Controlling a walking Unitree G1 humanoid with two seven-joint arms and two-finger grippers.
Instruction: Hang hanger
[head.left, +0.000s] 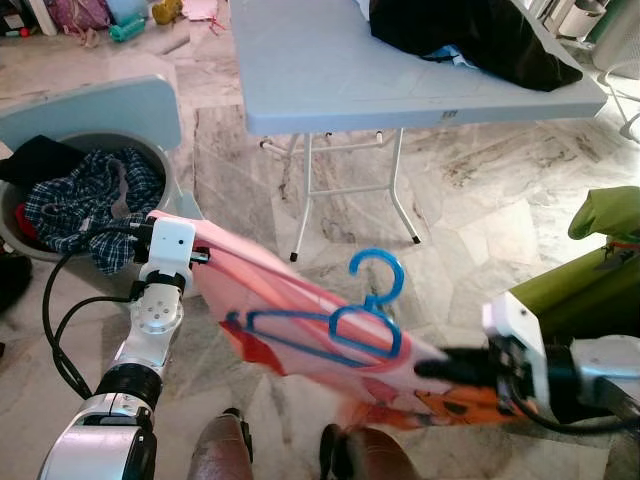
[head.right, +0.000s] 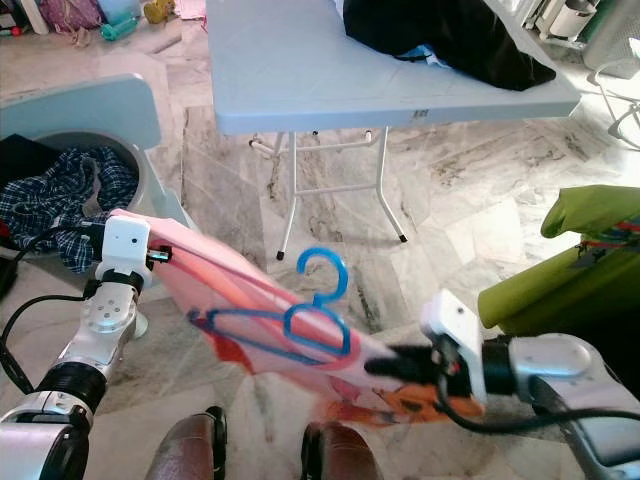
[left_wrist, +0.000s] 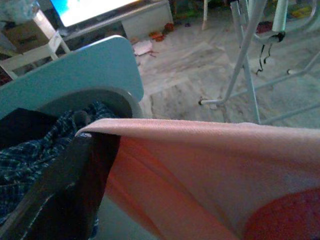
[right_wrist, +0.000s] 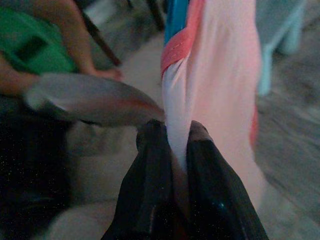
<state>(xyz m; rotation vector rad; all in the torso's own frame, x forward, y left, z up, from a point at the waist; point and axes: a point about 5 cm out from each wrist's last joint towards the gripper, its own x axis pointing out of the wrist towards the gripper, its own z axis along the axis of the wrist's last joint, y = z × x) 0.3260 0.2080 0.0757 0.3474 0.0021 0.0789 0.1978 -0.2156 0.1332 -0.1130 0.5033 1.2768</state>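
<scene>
Far across the marble floor (head.left: 470, 200), a pale blue folding table (head.left: 330, 70) carrying a heap of black clothing (head.left: 480, 40); at far left, a grey round laundry basket (head.left: 160, 150) stuffed with checked fabric.

Near and centre, a pink cloth garment with orange-red patches (head.left: 270, 290), stretched taut between both arms. Threaded through its upper edge, a bright blue plastic hanger (head.left: 360, 320), hook upright and free above the cloth.

Left gripper (left_wrist: 87, 165), near left: black fingers pinching one corner of the pink garment. Right gripper (right_wrist: 175, 155), near right: fingers pressed together on a bunched fold of the same garment.

No rail or hook visible anywhere, so hanging not yet possible, probably.

For the step in hand: keep both pinches firm and the cloth level, lest the hanger slide out toward the lower end. Hold the hook pointing up and unobstructed. Turn slowly toward a rail, avoiding the table legs (head.left: 310, 190) and the green cloth (head.left: 600, 215) at right.
</scene>
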